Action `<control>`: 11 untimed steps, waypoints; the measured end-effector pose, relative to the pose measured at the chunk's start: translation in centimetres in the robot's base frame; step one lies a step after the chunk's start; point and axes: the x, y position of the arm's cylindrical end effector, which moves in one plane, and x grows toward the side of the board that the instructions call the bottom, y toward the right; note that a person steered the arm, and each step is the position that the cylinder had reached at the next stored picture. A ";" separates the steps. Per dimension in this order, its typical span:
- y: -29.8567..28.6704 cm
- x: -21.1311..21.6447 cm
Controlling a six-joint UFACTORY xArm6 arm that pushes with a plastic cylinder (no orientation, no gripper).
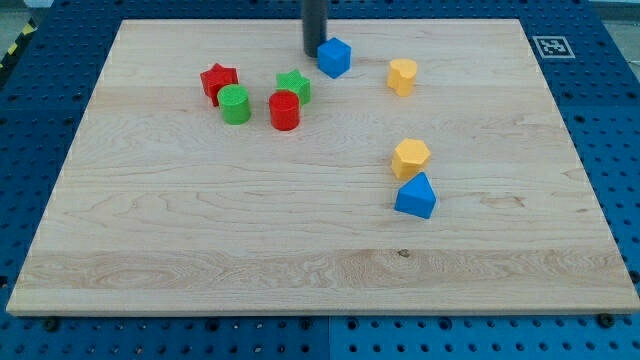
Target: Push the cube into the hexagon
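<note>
You see my tip (314, 53) standing just to the view's left of the blue cube (334, 57), touching it or nearly so; this tool is a plain rod, so there is nothing on it to open or close. The blue cube lies near the top edge of the surface (200, 240). The yellow hexagon (410, 158) is well apart from the cube, toward the view's bottom and right.

I judge the step as the start of the push. The next move asks you to come more to the cube's upper left side and drive it diagonally down to the hexagon.

I count eight blocks: two blue, two yellow, two red, two green.
</note>
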 end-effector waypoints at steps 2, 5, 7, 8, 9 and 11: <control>3.9 2.0; 4.7 10.4; 8.2 14.5; 5.5 12.5; 1.4 10.5; 1.6 1.6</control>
